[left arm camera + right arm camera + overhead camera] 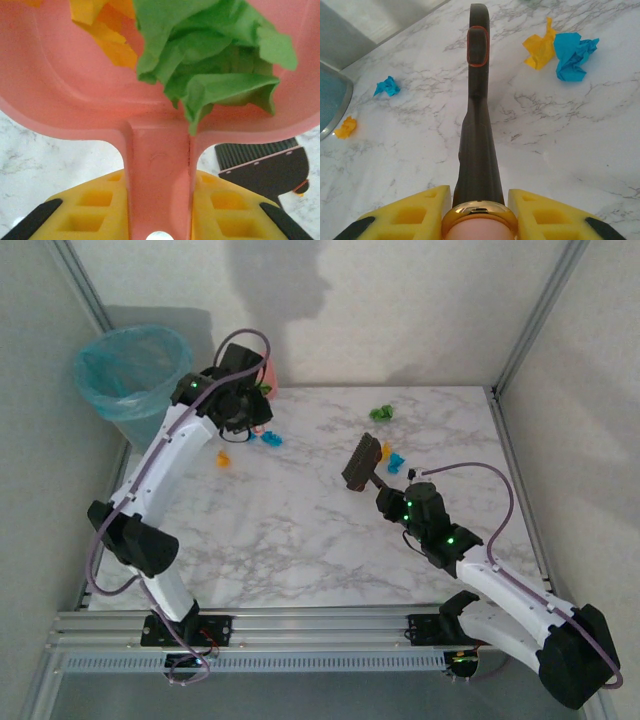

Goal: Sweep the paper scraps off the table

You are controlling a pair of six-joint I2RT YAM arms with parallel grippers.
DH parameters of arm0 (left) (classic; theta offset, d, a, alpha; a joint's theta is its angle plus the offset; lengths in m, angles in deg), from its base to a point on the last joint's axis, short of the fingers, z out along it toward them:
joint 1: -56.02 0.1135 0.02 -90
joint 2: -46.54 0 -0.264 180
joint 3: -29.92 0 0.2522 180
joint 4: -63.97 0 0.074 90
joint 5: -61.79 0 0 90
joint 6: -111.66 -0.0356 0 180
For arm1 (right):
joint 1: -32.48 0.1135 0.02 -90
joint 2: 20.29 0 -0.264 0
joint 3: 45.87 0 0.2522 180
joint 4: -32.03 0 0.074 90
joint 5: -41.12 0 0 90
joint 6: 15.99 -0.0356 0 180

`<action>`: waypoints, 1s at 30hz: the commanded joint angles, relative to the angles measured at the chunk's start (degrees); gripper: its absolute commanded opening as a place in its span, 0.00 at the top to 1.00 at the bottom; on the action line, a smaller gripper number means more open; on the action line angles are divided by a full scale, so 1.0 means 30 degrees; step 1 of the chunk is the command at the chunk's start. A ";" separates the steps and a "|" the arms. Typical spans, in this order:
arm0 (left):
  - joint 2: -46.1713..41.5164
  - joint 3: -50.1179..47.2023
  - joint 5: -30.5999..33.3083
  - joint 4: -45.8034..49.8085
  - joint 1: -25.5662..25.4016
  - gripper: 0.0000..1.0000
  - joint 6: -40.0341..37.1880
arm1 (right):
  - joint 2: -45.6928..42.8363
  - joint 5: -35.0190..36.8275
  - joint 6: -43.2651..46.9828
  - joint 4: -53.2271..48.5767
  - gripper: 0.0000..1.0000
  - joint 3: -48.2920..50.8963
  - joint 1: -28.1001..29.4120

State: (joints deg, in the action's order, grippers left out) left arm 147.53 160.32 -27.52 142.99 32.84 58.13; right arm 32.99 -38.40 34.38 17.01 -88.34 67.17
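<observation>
White marble table (300, 540) spreads out under me, with a teal-lined bin (133, 368) beside its far left corner. My left pincer (159, 212) is clamped on the handle of a pink dustpan (60, 85), which carries a green wad (215, 55) and an orange wad (107, 35). My right pincer (479, 212) pinches the handle of a dark brush (477, 125), its head over mid-table. Loose paper scraps (381, 413) lie on the table: one green toward the far edge, orange and blue just beside the brush head, another blue and orange near the dustpan.
</observation>
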 commanded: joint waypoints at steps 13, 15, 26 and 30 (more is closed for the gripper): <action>0.1485 0.4491 -0.2737 0.1570 0.3244 1.00 -0.0321 | 0.0002 0.0110 0.0317 0.1115 1.00 -0.0424 0.0375; 0.1606 0.5007 -0.3144 0.1618 0.3589 1.00 -0.0298 | 0.0040 0.0095 0.0295 0.1135 1.00 -0.0419 0.0369; 0.1492 0.5395 -0.6429 0.0755 0.7364 1.00 0.0193 | 0.0251 0.0107 0.0333 0.1199 1.00 -0.0448 0.0431; 0.1508 0.5326 -0.8852 -0.0208 0.8703 1.00 0.0640 | 0.0264 0.0110 0.0328 0.1202 1.00 -0.0449 0.0451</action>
State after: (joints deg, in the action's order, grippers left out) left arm 151.71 175.05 -46.80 145.42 57.10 58.48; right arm 33.73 -38.40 34.38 17.69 -88.34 67.98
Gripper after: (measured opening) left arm 0.265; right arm 0.313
